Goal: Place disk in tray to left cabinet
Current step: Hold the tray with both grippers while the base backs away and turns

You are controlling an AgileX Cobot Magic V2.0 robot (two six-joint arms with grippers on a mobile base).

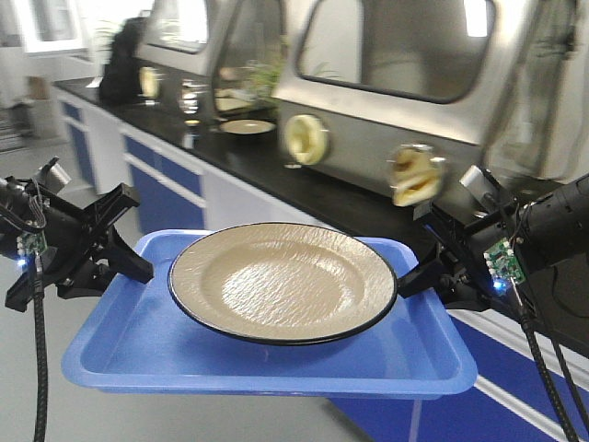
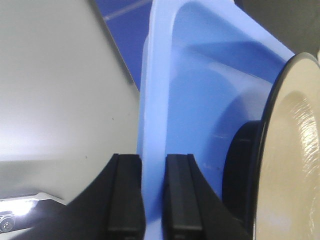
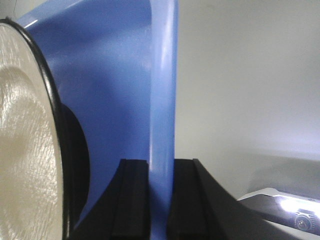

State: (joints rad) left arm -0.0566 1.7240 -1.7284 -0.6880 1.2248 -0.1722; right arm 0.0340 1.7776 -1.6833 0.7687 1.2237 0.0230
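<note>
Your left hand (image 1: 140, 267) is clamped on the left short rim of the tray (image 1: 147, 359). Your right hand (image 1: 411, 279) is clamped on the opposite rim, so the blue tray hangs between them, roughly level and off any surface.

In the left wrist view both black fingers (image 2: 125, 200) press the pale blue rim from either side, with no gap showing. The right wrist view shows the same: fingers (image 3: 134, 200) closed tight on the rim's edge.

The disk (image 1: 281, 281) lies flat inside the tray, about midway between your hands and nearer the far rim than the near one. Its black edge comes close to your right hand's fingertips and stands a little apart from the left hand's. Its tan surface is glossy.

Behind the tray runs a black tabletop (image 1: 304, 184) on blue-fronted units (image 1: 161, 198). It carries steel glove boxes (image 1: 386, 55) with round ports. A second plate (image 1: 247, 127) rests on that tabletop, well apart from the tray. Grey floor (image 1: 92, 414) shows below the tray's left side.
</note>
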